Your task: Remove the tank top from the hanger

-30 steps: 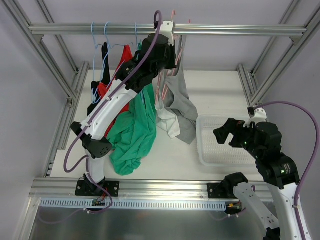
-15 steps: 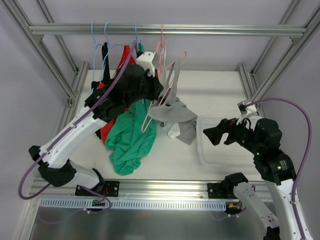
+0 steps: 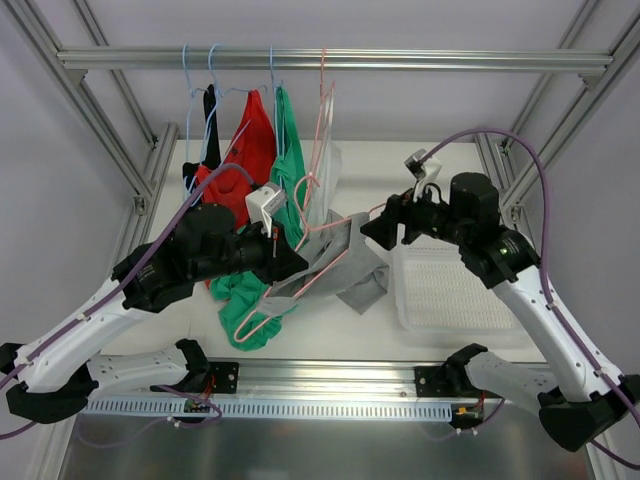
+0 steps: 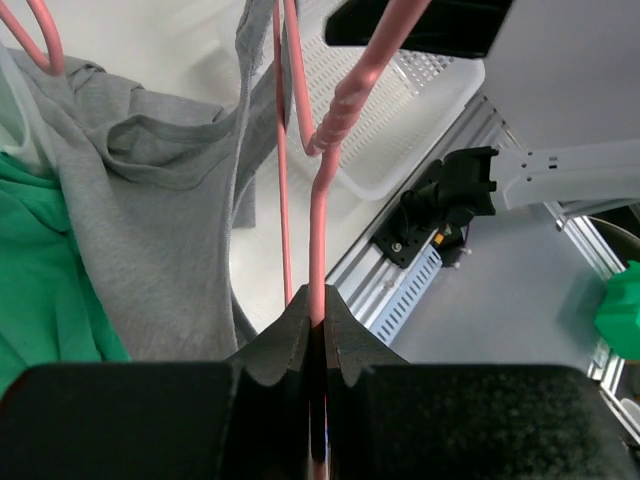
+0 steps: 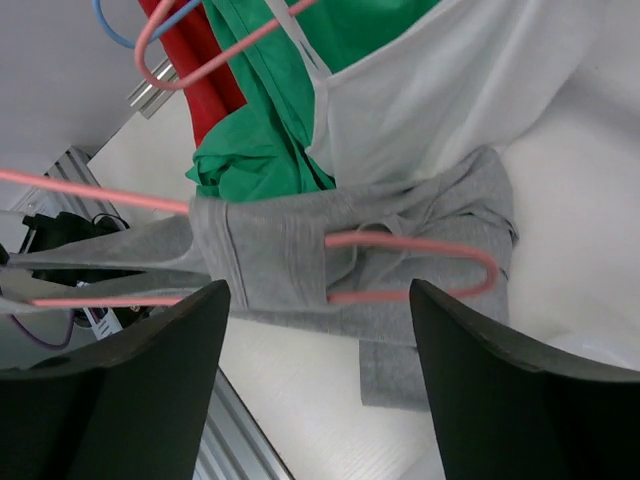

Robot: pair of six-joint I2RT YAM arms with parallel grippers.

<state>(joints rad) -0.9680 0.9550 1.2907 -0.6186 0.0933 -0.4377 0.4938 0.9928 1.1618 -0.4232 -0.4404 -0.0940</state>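
Note:
The pink hanger (image 3: 318, 228) is off the rail and is held tilted well above the table, with the grey tank top (image 3: 360, 275) draped on it. My left gripper (image 3: 293, 268) is shut on the hanger's wire (image 4: 318, 290) near its hook. The grey tank top (image 4: 150, 220) hangs to the left of that wire in the left wrist view. My right gripper (image 3: 375, 232) is open at the hanger's right end. In the right wrist view the right gripper (image 5: 319, 285) has the grey tank top (image 5: 280, 260) and the hanger's looped end (image 5: 430, 270) between its spread fingers, and nothing is gripped.
Black, red and green garments and a white one on a second pink hanger (image 3: 322, 120) hang from the rail (image 3: 420, 60). The green garment (image 3: 245, 300) reaches the table. A white basket (image 3: 450, 300) sits at the right, under the right arm.
My left arm has carried the hanger with the grey top from the rail toward the front, still well above the table. My right arm swung from the basket up and left to the hanger's end.

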